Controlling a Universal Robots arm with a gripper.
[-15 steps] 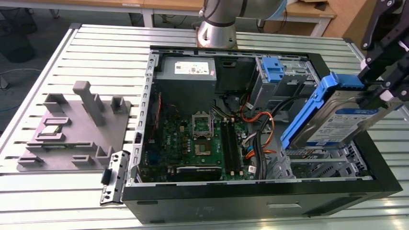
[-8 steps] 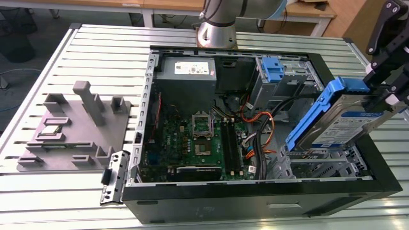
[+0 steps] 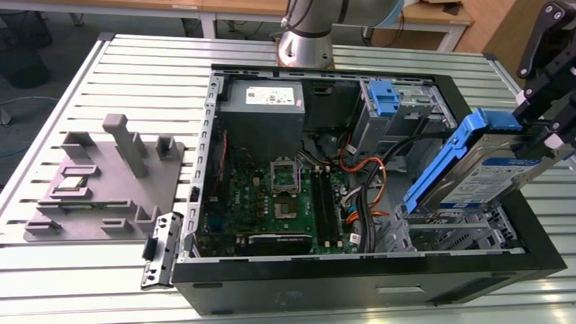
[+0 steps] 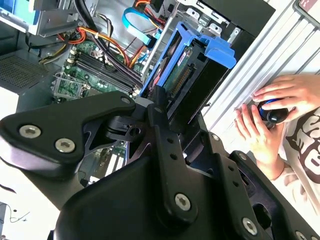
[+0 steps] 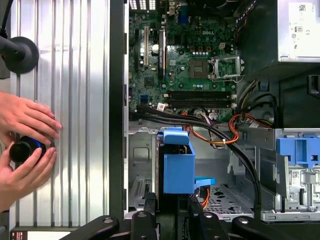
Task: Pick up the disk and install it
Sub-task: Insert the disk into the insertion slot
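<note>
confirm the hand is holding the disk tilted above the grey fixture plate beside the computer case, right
No. The hand holds the disk tilted above the open computer case itself, not the grey fixture plate beside it, as the exterior view shows.

A broad surface [image 3: 153, 74] of pale grey ribbed aluminium spans the exterior view, its long slots running from the exterior view's left to its right. In the first wrist view the same ribs [image 5: 75, 100] carry a soft sheen. Beyond the far edge stand wooden-topped tables [image 3: 135, 5] on white legs [image 3: 209, 27]. Toward the exterior view's right there is another wooden table [image 3: 441, 17], with a brown wooden panel [image 3: 493, 30] just beside it. At the exterior view's left lies a dark grey floor [image 3: 67, 34], where a black, rounded object [image 3: 20, 64] stands, too dim to identify. The light is bright and even, and shadows are soft.
</note>
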